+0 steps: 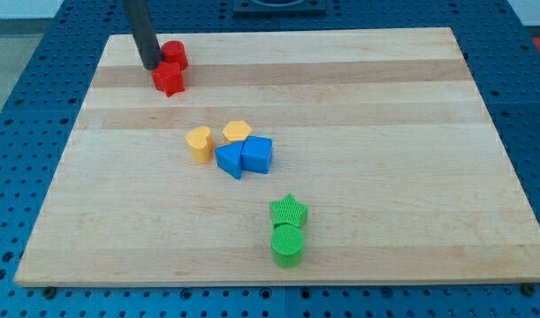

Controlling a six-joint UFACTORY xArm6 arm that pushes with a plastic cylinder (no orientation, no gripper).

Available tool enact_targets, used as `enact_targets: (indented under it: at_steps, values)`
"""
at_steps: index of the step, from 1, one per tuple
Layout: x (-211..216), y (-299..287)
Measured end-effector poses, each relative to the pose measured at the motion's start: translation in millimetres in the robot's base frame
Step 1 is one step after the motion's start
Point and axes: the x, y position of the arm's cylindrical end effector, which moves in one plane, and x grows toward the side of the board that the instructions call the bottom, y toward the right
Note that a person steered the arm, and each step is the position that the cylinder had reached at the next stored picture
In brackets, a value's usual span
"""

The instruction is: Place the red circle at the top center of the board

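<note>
The red circle (pixel 174 54) lies near the board's top left corner, partly behind my rod. A red star-shaped block (pixel 169 79) touches it just below. My tip (pixel 152 66) rests on the board right at the left side of both red blocks, touching or nearly touching them. The rod rises up out of the view's top.
The wooden board (pixel 358 106) sits on a blue perforated table. Two yellow blocks (pixel 199 142) (pixel 237 132) and two blue blocks (pixel 229 160) (pixel 258 155) cluster at mid-left. A green star (pixel 288 210) and a green cylinder (pixel 287 245) stand near the bottom centre.
</note>
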Motion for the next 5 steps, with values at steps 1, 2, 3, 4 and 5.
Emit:
enact_targets:
  at_steps: [1,2,3,4,5]
  values:
    - [-18,-12]
    - [-24,-7]
    - [-24,27]
    - [-23,78]
    - [-21,125]
